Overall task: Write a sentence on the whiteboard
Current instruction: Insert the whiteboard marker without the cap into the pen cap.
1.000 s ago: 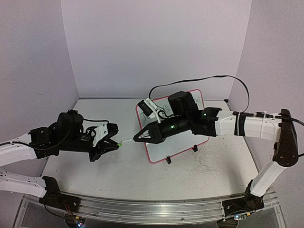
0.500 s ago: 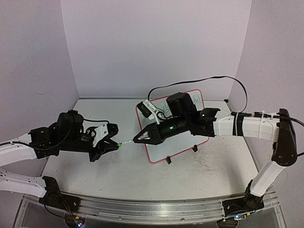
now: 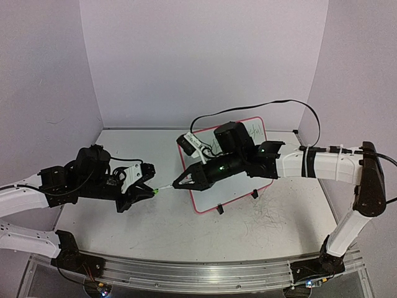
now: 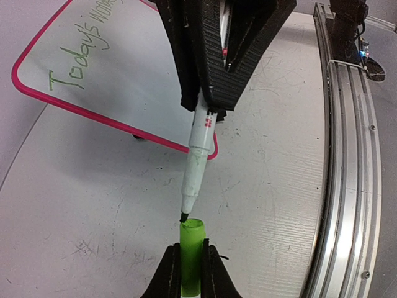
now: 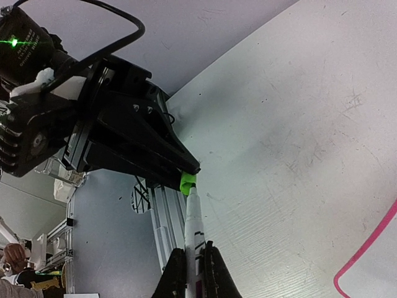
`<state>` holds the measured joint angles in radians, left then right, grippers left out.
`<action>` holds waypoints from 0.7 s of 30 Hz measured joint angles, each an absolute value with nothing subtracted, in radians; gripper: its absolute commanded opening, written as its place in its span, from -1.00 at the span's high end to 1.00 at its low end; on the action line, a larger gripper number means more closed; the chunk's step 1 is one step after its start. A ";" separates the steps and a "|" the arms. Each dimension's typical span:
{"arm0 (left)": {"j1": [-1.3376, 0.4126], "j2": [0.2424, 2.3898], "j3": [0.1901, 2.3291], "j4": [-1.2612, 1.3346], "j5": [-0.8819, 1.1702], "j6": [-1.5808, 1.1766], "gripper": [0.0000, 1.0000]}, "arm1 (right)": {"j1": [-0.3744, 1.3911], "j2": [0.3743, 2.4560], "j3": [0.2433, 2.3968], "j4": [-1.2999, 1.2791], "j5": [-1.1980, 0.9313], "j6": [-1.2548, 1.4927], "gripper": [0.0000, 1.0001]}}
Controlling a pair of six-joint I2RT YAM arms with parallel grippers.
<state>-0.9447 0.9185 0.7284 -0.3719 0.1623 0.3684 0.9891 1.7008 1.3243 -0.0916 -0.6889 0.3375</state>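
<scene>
The whiteboard (image 3: 239, 180), white with a red-pink rim and black clip feet, lies at centre right, partly under the right arm. Its green sentence (image 4: 87, 45) reads "Today's wo…" in the left wrist view; the rest is hidden. My left gripper (image 4: 191, 273) is shut on the green marker cap (image 4: 191, 248), open end up. My right gripper (image 5: 196, 273) is shut on the white marker (image 5: 193, 223). The marker's dark tip (image 4: 183, 216) touches the cap's rim (image 3: 157, 190), left of the board.
A black cable (image 3: 273, 105) loops above the right arm. The aluminium rail (image 4: 347, 155) runs along the table's near edge. Purple walls close in the back and sides. Grey tabletop (image 3: 248, 230) is scribbled with pen marks.
My right gripper has moved the marker left, closing the gap until the tip meets the cap's mouth. My left gripper has stayed almost still.
</scene>
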 measured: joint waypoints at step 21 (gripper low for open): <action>-0.953 0.943 0.729 -0.384 0.157 0.368 1.00 | 1.021 1.701 1.324 -0.117 -0.647 0.338 1.00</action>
